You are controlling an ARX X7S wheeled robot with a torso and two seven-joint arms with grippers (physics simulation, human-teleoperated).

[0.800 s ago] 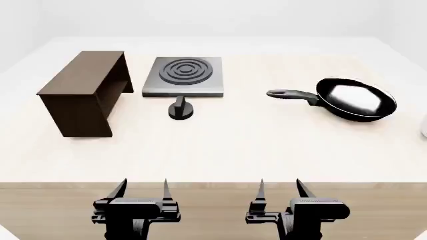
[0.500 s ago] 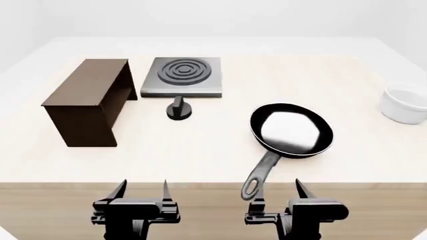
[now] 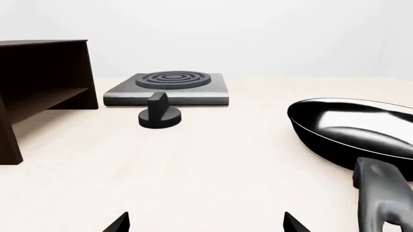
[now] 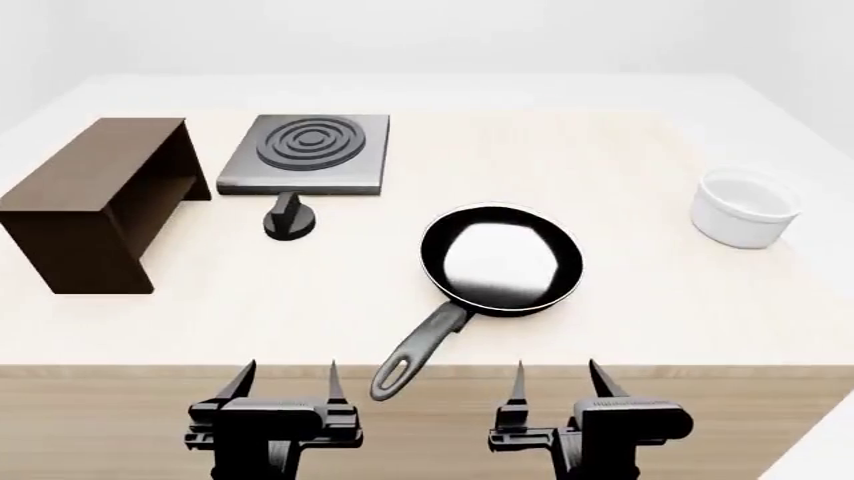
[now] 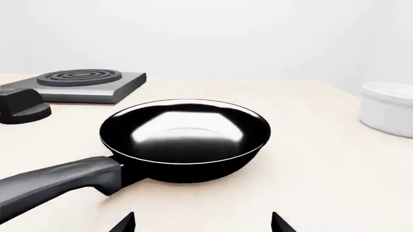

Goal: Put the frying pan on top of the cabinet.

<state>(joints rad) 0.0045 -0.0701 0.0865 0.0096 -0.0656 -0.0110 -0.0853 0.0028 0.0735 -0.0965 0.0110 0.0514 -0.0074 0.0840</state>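
Pale wooden bench (image 4: 641, 300) carries the frying pan (image 4: 502, 259) at centre, handle angled over the near edge between the left gripper (image 4: 283, 380) and right gripper (image 4: 555, 380), both spread wide and empty; the cabinet (image 4: 94, 200) stands far left.

A black frying pan (image 4: 502, 260) with a pale glossy inside is seen. The cabinet (image 4: 83, 205) is dark brown, the hob (image 4: 308, 153) grey with concentric rings, the bowl (image 4: 745, 207) white, the worktop (image 4: 641, 160) pale beige.

No readable text, label, brand or number anywhere — every surface is plain.
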